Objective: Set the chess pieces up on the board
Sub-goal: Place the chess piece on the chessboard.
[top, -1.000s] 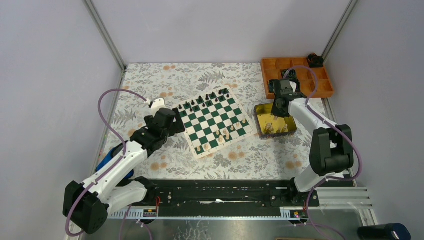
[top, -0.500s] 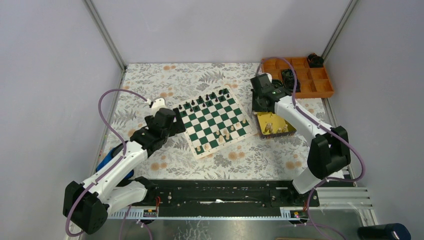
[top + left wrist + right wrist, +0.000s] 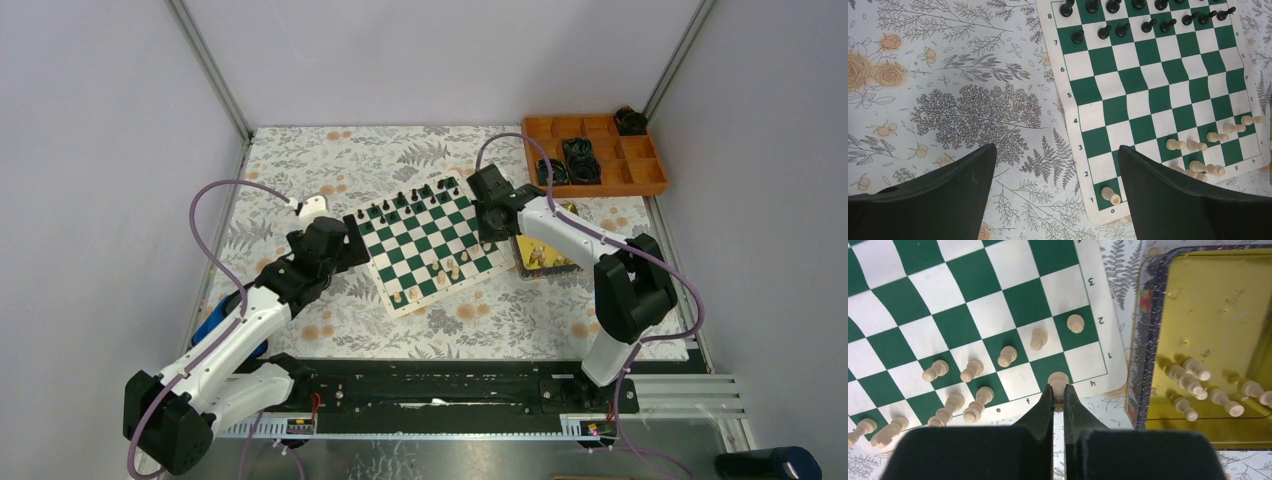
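Pale lilac walls (image 3: 420, 60), floral tablecloth (image 3: 300, 160), metal corner posts (image 3: 211, 70), aluminium rail (image 3: 700, 398) at near edge

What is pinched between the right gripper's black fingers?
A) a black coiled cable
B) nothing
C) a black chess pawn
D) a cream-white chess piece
D: the right wrist view shows the right gripper closed on a cream-white chess piece at the edge of the green and white checked board.

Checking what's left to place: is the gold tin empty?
Not empty. Several cream-white pieces sit inside the tin.
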Action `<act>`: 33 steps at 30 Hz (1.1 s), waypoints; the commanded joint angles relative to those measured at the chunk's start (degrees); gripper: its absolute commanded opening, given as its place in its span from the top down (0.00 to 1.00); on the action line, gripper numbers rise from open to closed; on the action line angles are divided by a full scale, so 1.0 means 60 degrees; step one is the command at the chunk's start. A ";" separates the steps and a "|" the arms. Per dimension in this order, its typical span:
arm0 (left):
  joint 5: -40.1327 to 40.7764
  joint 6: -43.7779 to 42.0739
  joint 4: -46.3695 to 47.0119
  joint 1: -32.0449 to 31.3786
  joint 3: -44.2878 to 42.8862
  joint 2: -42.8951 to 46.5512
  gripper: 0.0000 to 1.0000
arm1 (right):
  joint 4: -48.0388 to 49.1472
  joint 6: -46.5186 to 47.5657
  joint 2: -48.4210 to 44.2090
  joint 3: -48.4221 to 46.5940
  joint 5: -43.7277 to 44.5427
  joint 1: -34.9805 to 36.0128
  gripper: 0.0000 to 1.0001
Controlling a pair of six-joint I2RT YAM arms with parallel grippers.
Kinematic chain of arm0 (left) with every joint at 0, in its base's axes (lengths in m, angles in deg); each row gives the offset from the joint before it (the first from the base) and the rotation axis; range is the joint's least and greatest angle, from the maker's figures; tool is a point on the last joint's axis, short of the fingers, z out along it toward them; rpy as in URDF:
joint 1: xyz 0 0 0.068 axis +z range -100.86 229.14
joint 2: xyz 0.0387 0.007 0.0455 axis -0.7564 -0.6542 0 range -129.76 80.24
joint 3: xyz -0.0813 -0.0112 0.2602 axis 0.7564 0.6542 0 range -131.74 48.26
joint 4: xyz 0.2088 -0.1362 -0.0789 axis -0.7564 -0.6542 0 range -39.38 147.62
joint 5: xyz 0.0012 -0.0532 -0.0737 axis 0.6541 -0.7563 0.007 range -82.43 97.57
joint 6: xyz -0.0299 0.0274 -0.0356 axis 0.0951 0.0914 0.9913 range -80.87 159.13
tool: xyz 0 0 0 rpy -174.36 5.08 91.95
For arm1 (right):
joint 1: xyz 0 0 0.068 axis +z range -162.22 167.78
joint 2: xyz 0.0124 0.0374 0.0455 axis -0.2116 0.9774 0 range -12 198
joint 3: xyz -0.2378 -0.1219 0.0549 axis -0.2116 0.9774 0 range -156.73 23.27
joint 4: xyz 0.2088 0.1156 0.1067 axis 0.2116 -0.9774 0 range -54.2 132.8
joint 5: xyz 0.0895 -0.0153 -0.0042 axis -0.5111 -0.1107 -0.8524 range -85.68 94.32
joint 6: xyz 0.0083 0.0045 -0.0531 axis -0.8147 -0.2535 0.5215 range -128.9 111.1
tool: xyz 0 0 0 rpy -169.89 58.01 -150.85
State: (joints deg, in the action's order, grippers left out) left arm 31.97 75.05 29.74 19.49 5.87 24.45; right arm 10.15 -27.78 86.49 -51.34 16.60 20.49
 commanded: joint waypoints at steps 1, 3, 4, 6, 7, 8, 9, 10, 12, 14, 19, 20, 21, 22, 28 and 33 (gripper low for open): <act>0.0063 0.0147 0.0242 -0.0065 0.0089 0.0174 0.01 | 0.0186 -0.0062 0.0237 0.0106 -0.0280 0.0273 1.00; 0.0069 0.0136 0.0235 -0.0068 0.0104 0.0201 0.01 | 0.0243 -0.0076 0.0370 0.0163 -0.0320 0.0319 1.00; 0.0088 0.0136 0.0217 -0.0068 0.0099 0.0209 0.01 | 0.0266 -0.0084 0.0426 0.0204 -0.0347 0.0331 1.00; 0.0102 0.0129 0.0187 -0.0057 0.0093 0.0216 0.01 | 0.0350 -0.0114 0.0515 0.0294 -0.0387 0.0349 1.00; 0.0114 0.0124 0.0167 -0.0067 0.0100 0.0240 0.01 | 0.0386 -0.0120 0.0568 0.0335 -0.0430 0.0349 1.00; 0.0129 0.0122 0.0148 -0.0064 0.0099 0.0256 0.01 | 0.0429 -0.0121 0.0615 0.0359 -0.0478 0.0371 1.00; 0.0147 0.0121 0.0131 -0.0068 0.0106 0.0283 0.01 | 0.0476 -0.0132 0.0661 0.0388 -0.0491 0.0376 1.00; 0.0164 0.0121 0.0119 -0.0068 0.0118 0.0314 0.01 | 0.0519 -0.0141 0.0706 0.0418 -0.0505 0.0380 1.00; 0.0193 0.0093 0.0098 -0.0068 0.0128 0.0346 0.01 | 0.0581 -0.0144 0.0788 0.0437 -0.0556 0.0394 1.00; 0.0208 0.0092 0.0072 -0.0068 0.0151 0.0362 0.01 | 0.0643 -0.0143 0.0874 0.0459 -0.0610 0.0393 1.00; 0.0224 0.0078 0.0084 -0.0068 0.0155 0.0339 0.01 | 0.0693 -0.0135 0.1044 0.0409 -0.0645 0.0419 1.00; 0.0225 0.0078 0.0088 -0.0068 0.0153 0.0334 0.01 | 0.0714 -0.0136 0.1078 0.0418 -0.0645 0.0409 1.00; 0.0221 0.0077 0.0083 -0.0065 0.0162 0.0323 0.01 | 0.0702 -0.0134 0.1093 0.0421 -0.0627 0.0419 1.00; 0.0230 0.0070 0.0077 -0.0068 0.0166 0.0326 0.01 | 0.0712 -0.0130 0.1106 0.0423 -0.0621 0.0409 1.00; 0.0228 0.0063 0.0114 -0.0057 0.0194 0.0278 0.01 | 0.0695 -0.0099 0.1212 0.0460 -0.0664 0.0410 0.89; 0.0217 0.0049 0.0156 -0.0068 0.0205 0.0243 0.01 | 0.0708 -0.0056 0.1194 0.0445 -0.0750 0.0412 0.77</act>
State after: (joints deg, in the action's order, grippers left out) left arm 32.06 75.05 29.67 19.49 6.31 25.94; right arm 13.63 -28.30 93.40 -48.48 13.17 22.33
